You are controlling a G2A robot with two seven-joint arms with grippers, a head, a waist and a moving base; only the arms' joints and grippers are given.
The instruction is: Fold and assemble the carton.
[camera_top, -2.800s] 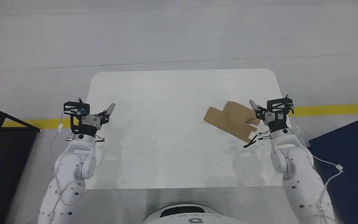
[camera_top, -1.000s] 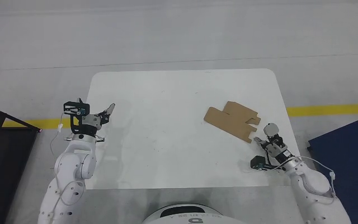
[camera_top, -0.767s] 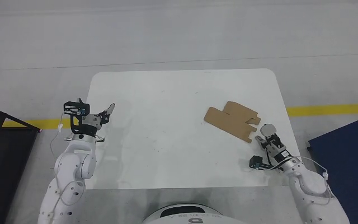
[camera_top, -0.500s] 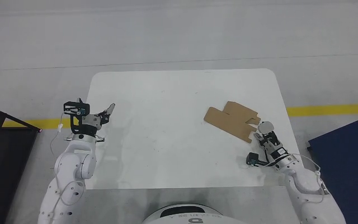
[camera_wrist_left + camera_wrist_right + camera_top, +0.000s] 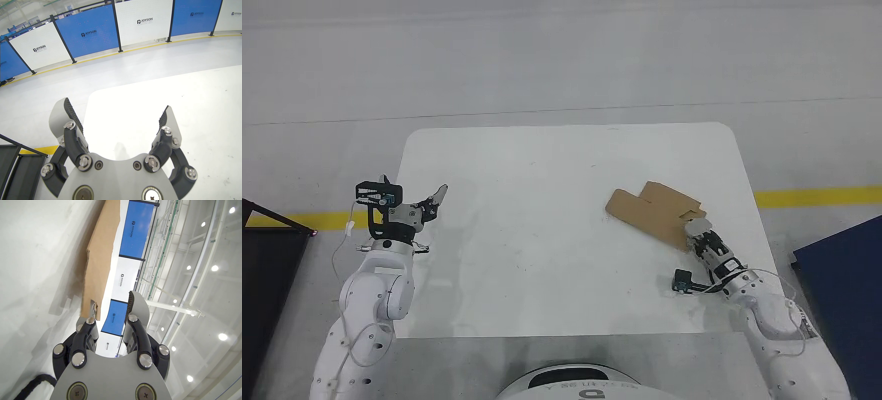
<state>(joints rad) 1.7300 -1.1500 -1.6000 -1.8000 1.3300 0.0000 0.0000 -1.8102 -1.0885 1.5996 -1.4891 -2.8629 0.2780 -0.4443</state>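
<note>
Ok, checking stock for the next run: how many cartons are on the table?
1: a flattened carton lies on the table's right side, one corner inside the open right gripper. None appear hidden.

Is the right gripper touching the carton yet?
Touching. In the right wrist view a corner of the carton rests on one fingertip of the open right gripper; the other stands clear.

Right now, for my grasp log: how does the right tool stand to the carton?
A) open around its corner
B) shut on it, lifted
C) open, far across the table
A: the right tool is open, with a corner of the carton lying between its jaws, against one of them.
</note>
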